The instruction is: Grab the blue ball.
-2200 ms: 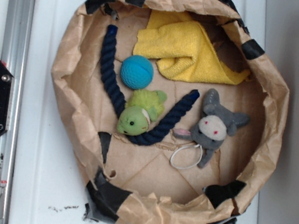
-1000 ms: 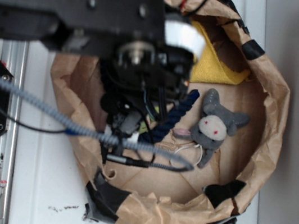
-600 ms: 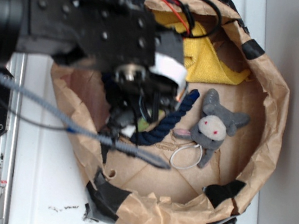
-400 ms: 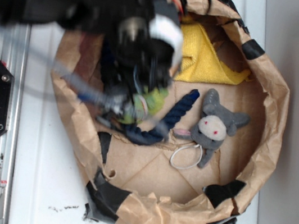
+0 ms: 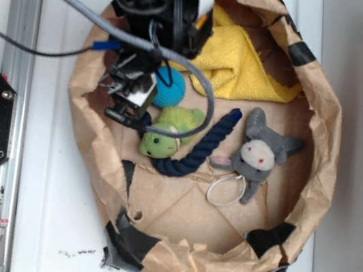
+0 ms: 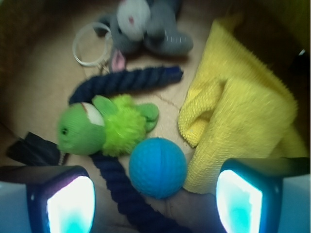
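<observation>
The blue ball (image 5: pixel 170 87) lies on the floor of a brown paper bag, between the yellow cloth (image 5: pixel 242 59) and the green plush (image 5: pixel 168 134). My gripper (image 5: pixel 133 94) hangs over the bag's left side, just left of the ball. In the wrist view the ball (image 6: pixel 158 167) sits low in the middle, a little ahead of the two lit pads (image 6: pixel 70 204). My gripper (image 6: pixel 155 206) is open and holds nothing. A dark navy rope (image 6: pixel 116 179) runs between the two fingers, beside the ball.
The navy rope (image 5: pixel 197 149) curves past the green plush (image 6: pixel 104 128). A grey plush (image 5: pixel 262 152) and a white ring (image 5: pixel 226 191) lie to the right. The yellow cloth (image 6: pixel 238 111) touches the ball's right side. The crumpled bag wall (image 5: pixel 87 142) stands close by the gripper.
The arm has swung from over the bag's middle toward its upper left. The blue ball, hidden before, now shows. The gripper has come close beside the ball.
</observation>
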`<state>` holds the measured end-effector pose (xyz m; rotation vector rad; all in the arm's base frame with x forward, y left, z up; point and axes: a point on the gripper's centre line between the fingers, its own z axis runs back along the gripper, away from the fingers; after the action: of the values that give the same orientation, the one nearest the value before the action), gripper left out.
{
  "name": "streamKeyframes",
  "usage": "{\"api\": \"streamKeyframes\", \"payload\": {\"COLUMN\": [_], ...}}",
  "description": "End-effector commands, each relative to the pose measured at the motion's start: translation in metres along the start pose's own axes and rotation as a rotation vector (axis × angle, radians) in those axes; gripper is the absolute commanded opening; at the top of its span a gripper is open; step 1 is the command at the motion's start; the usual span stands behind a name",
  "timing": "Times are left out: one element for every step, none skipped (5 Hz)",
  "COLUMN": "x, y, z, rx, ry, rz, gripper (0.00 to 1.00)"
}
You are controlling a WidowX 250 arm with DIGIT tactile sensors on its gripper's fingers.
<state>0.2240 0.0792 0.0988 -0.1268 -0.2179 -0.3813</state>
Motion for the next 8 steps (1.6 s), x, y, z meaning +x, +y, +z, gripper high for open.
{"api": "streamKeyframes", "payload": {"x": [0.013,0.017,0.022,0.024,0.02,0.02,0.035,0.052], "y": [0.008,0.0,-0.012,-0.026,-0.024,-0.019,-0.023,-0.025], "z": [-0.035,-0.07,-0.089,-0.108,-0.108,-0.096,-0.051,-0.003], "rx": [0.067,0.041,-0.033,-0.087,-0.088,0.03,0.095,0.12], "ry": [0.031,0.067,0.06,0.103,0.138,0.201,0.141,0.063], "rz": [-0.067,-0.095,-0.099,-0.053,0.006,0.04,0.156,0.188], "gripper": [1.0,1.0,1.0,0.0,0.0,0.0,0.0,0.0]}}
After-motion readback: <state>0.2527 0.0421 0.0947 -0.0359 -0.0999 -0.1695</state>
